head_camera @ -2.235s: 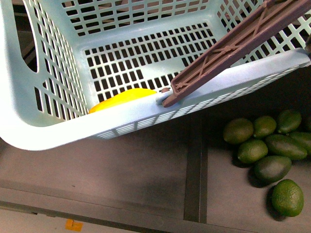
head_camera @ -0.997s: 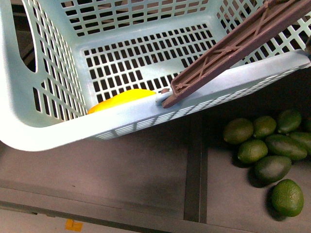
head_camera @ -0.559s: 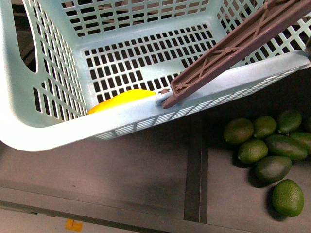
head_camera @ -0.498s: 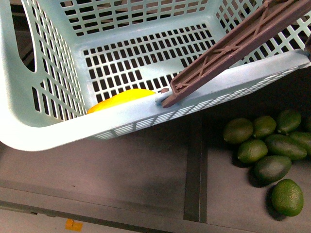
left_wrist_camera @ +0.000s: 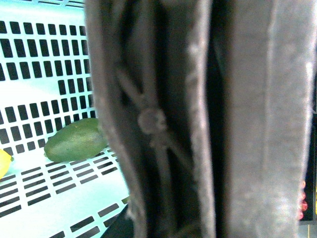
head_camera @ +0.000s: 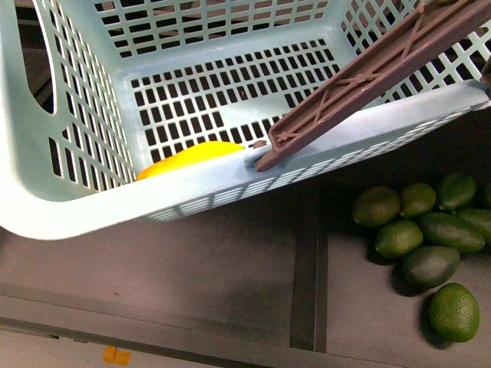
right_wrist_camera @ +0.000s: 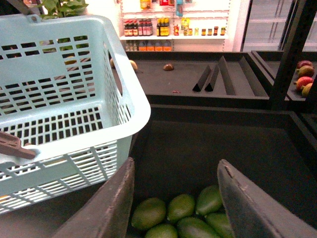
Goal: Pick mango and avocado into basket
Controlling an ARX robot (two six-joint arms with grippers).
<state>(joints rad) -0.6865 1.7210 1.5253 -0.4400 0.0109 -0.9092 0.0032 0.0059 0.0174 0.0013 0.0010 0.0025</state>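
The teal basket [head_camera: 230, 180] hangs tilted and fills the upper front view, its brown handle [head_camera: 360, 77] raised. The yellow mango [head_camera: 190, 155] lies on its floor behind the near rim. In the left wrist view an avocado [left_wrist_camera: 75, 141] lies on the basket floor [left_wrist_camera: 39, 74] beside a sliver of mango [left_wrist_camera: 3, 161]. My left gripper [left_wrist_camera: 198, 208] is shut on the brown handle [left_wrist_camera: 153, 119], which blocks most of that view. My right gripper [right_wrist_camera: 173, 198] is open and empty, above a pile of avocados [right_wrist_camera: 171, 210] to the right of the basket [right_wrist_camera: 74, 99].
Several loose avocados [head_camera: 418, 230] lie in a dark shelf bin at the right. A raised divider [head_camera: 307, 261] runs between the bins below the basket. In the right wrist view, black dividers [right_wrist_camera: 213, 77] and red-blushed fruit [right_wrist_camera: 304, 74] sit on far shelves.
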